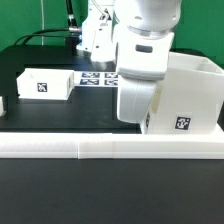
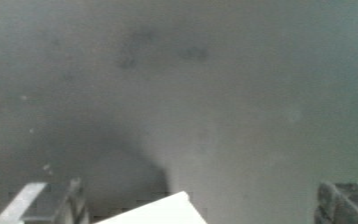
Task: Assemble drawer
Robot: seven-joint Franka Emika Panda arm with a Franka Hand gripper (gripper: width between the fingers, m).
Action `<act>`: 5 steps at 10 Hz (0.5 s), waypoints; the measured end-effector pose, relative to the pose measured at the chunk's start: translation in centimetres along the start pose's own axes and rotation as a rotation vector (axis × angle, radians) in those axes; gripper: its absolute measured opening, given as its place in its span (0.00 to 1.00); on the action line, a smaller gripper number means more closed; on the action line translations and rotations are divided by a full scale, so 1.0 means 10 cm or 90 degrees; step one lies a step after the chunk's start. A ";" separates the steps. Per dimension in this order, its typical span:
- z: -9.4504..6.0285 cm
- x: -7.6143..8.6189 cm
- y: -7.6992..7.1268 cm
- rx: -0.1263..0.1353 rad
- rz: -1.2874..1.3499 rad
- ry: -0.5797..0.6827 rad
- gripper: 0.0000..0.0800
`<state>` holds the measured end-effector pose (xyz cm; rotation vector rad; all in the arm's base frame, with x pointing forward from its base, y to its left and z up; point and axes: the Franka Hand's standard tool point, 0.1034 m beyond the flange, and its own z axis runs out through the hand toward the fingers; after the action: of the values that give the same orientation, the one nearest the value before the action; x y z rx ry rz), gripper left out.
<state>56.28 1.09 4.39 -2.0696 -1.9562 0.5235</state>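
Observation:
The drawer's large white shell [image 1: 186, 92] stands at the exterior view's right, with a square tag on its front. A small white open-top tray [image 1: 45, 85] with a tag sits at the left. My arm reaches down in the middle, and its hand [image 1: 135, 100] is close against the shell's left side; the fingertips do not show there. In the wrist view my gripper [image 2: 194, 206] has its fingers [image 2: 44, 203] wide apart. A white corner of a part [image 2: 155, 212] lies between them without being held. The surface beyond is a blurred grey.
A long low white rail [image 1: 110, 147] runs across the front of the black table. The marker board [image 1: 96, 78] lies behind the arm. A small white piece [image 1: 3, 103] shows at the far left edge. Dark cables hang at the back.

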 end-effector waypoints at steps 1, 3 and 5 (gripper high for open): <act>0.04 -0.13 0.05 -0.016 -0.040 0.007 0.81; 0.11 -0.41 0.07 -0.026 -0.066 0.018 0.81; 0.00 -0.60 0.11 -0.060 -0.089 0.023 0.81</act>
<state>57.05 -4.97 4.50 -1.9614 -2.1234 0.3690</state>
